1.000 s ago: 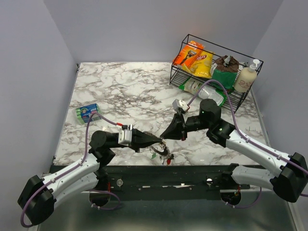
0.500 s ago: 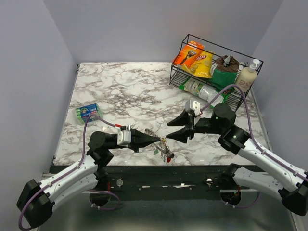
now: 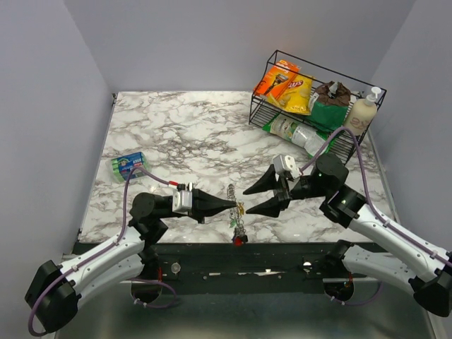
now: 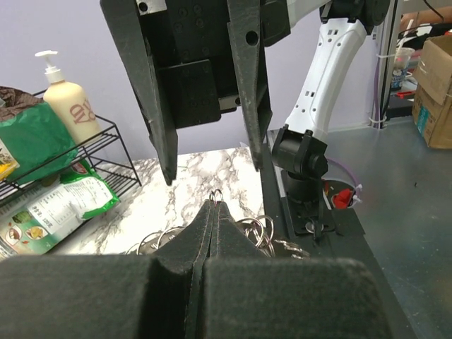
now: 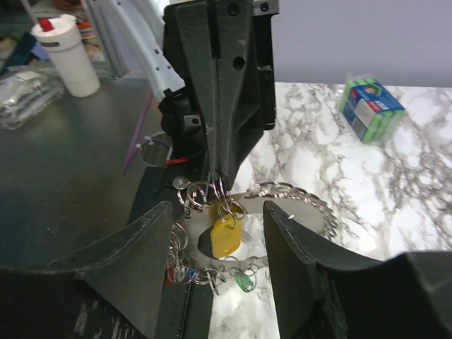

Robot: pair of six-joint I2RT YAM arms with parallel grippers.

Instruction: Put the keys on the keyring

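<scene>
1. Evidently the threading step is in hand: the left gripper (image 3: 235, 205), jaws pinched shut on a loop of the keyring (image 5: 296, 196), holds it lifted at the near edge of the table (image 3: 176, 134).
2. Below it, a yellow key (image 5: 224, 239) and a red key (image 3: 239, 241) dangle from the bunch.
3. Just right of the bunch stands the right gripper (image 3: 247, 203), jaws wide and empty.
4. No loose key shows, so I judge the right must next close finely on one dangling key or on the ring itself.

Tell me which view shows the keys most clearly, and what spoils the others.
Top external: even light, no glare, but the keys are specks. Left wrist: the left gripper's dark fingers fill the foreground, hiding most of the metal rings. Right wrist: clearest, the yellow key crisp between the right gripper's fingers.
</scene>
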